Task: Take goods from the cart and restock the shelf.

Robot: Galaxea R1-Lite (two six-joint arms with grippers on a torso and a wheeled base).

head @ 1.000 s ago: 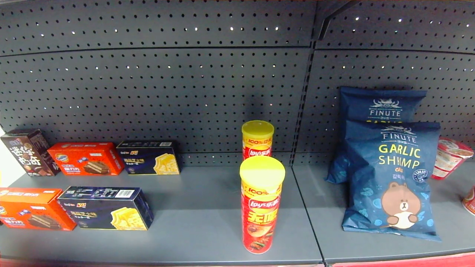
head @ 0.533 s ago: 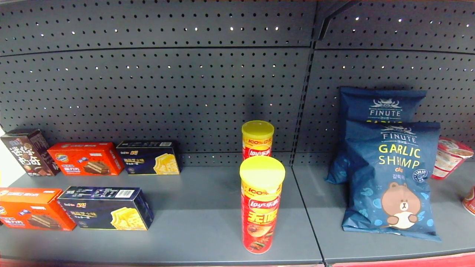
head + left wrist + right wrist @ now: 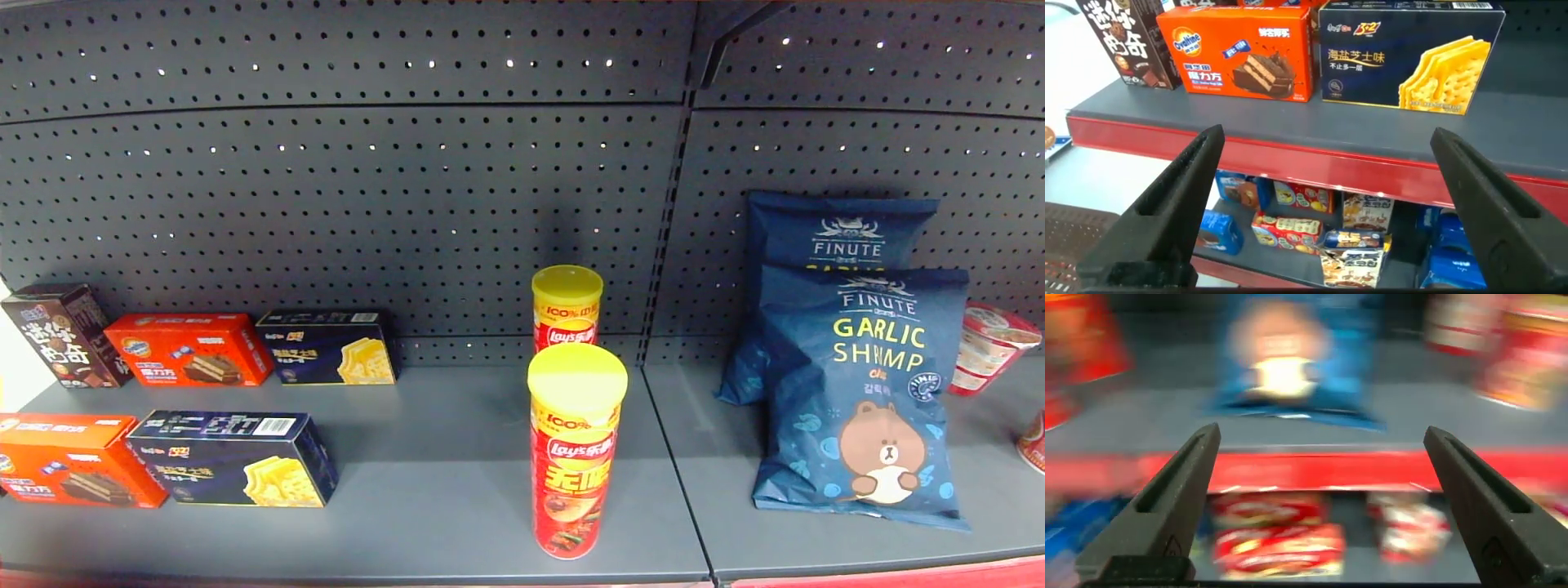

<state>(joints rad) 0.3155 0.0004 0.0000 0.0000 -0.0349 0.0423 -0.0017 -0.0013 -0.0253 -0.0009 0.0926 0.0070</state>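
Nearest you, the left gripper [image 3: 1327, 220] hung with its dark wedge-shaped fingers spread wide and empty, just off the glossy red front lip [image 3: 1315, 155] of the flat grey metal shelf [image 3: 457, 490]. Your right gripper [image 3: 1319, 514] was spread the same way, with nothing between its fingers, facing that lip in a blurred picture. On the matte shelf, close to its front, you had a tall red crisp can with a yellow plastic lid [image 3: 575, 457] standing upright. To its left a flat orange carton [image 3: 65, 457] lay just beside a dark blue cracker carton [image 3: 237, 459], and to its right leaned a crinkled blue snack bag [image 3: 857, 400]. Farther back stood a second yellow-lidded can [image 3: 566, 306], a brown carton [image 3: 61, 335], a rear orange carton [image 3: 189, 349], a rear dark blue carton [image 3: 331, 347] and another blue bag [image 3: 841, 233], all before the dark perforated metal back panel [image 3: 367, 204].
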